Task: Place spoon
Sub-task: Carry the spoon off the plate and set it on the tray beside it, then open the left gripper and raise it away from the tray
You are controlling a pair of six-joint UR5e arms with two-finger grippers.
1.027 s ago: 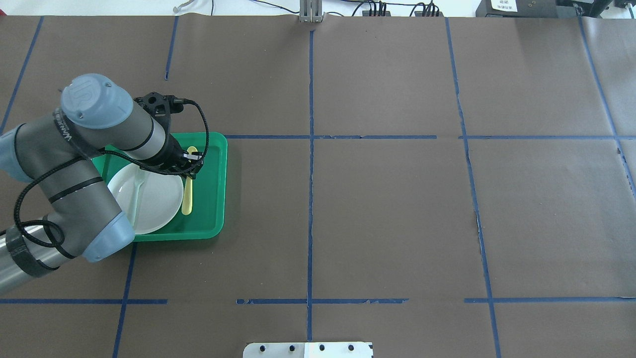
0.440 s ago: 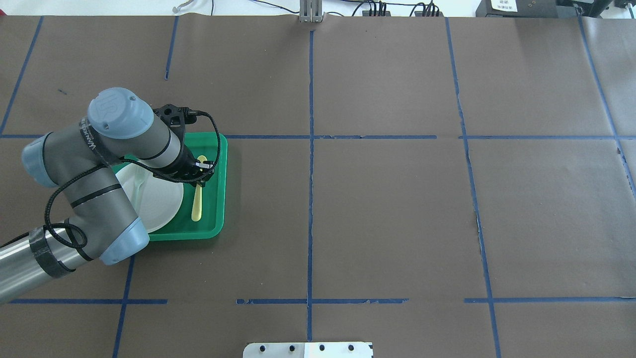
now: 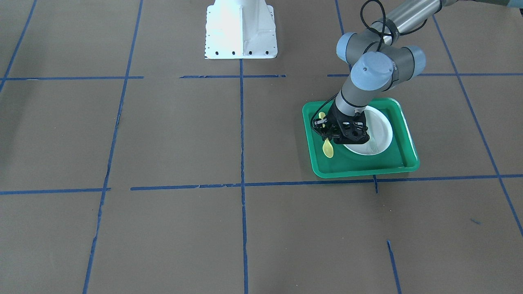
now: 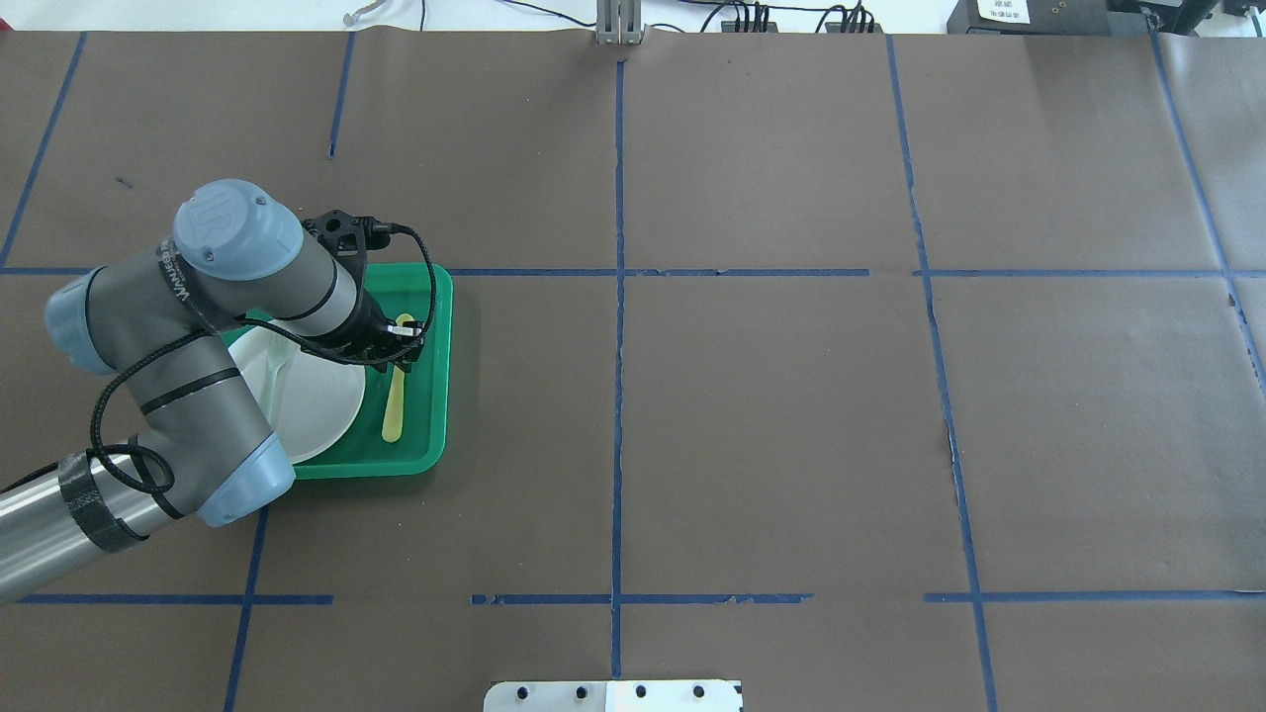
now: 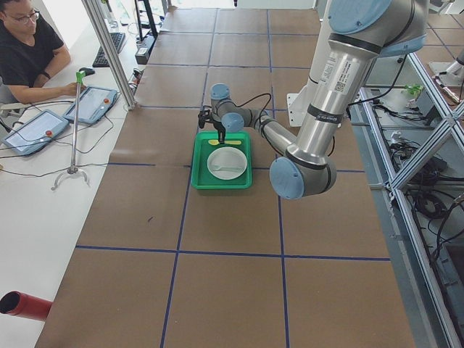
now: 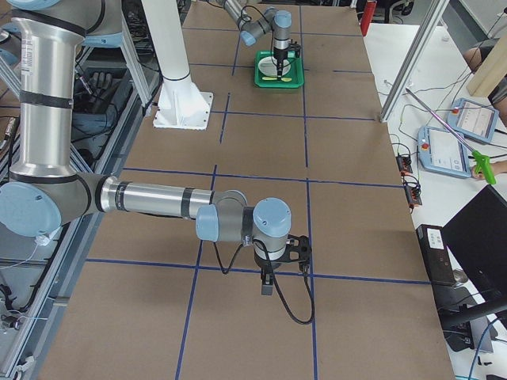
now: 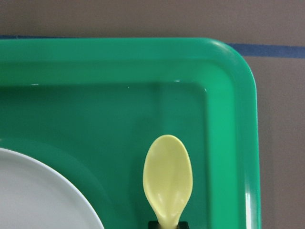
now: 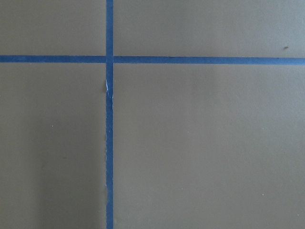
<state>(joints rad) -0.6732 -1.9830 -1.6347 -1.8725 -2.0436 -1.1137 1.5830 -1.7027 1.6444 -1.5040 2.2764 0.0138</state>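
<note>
The yellow spoon [image 4: 396, 396] lies lengthwise in the right part of the green tray [image 4: 440, 376], beside the white plate [image 4: 316, 405]. My left gripper [image 4: 400, 341] is over the spoon's neck and opening around it. In the left wrist view the spoon's bowl [image 7: 167, 179] shows just above the tray floor [image 7: 95, 109], a dark fingertip at its neck. In the front view the spoon [image 3: 328, 149] shows below the gripper [image 3: 327, 132]. My right gripper [image 6: 268, 285] hovers over bare table far from the tray; I cannot tell whether it is open.
A pale grey-green fork [image 4: 280, 381] lies on the plate. The tray sits on brown paper marked with blue tape lines. The white robot base plate [image 3: 241, 28] is at the table's near edge. An operator [image 5: 29, 51] sits beyond the table's far side.
My left gripper moved to the right with the spoon, from against the plate's edge to the tray's right part. In the last half second it barely moved.
</note>
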